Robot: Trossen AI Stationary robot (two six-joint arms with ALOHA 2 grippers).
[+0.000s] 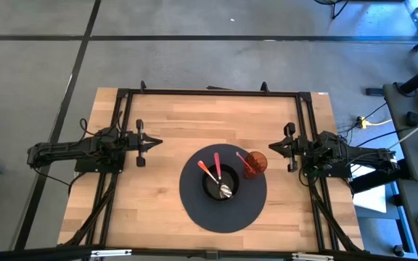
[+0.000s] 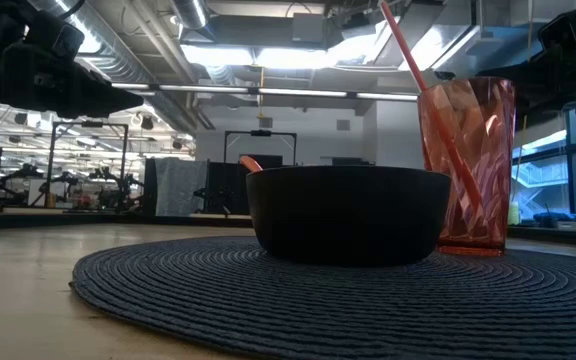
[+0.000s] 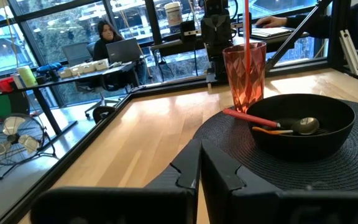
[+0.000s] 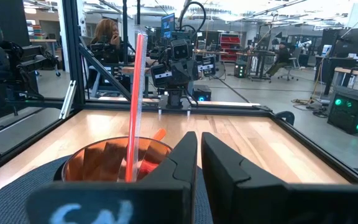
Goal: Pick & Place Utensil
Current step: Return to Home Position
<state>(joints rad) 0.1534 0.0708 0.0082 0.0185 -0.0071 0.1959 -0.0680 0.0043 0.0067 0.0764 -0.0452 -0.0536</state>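
- Found left pincer (image 1: 154, 143) at the left side of the wooden surface (image 1: 173, 116), well apart from the mat; fingers drawn narrow, almost together, nothing held.
- Found right pincer (image 1: 272, 147) at the right side, near the tumbler without touching it; fingers likewise narrow, nothing held.
- Noted round dark mat (image 2: 268, 290) lying flat on the surface, between the two arms' sides.
- Noted black bowl (image 2: 348, 215) upright at the mat's middle.
- Recorded spoon (image 3: 306, 125) inside the bowl, metal head on its floor.
- Recorded two handles in the bowl, one red (image 3: 247, 117) leaning over the rim, one orange (image 3: 267, 130) lower down; cannot tell which joins the spoon head, nor what the other utensil is.
- Noted red tumbler (image 2: 493, 150) upright on the mat, just beside the bowl on the right arm's side, with a red stick (image 2: 405, 45) standing tilted in it.
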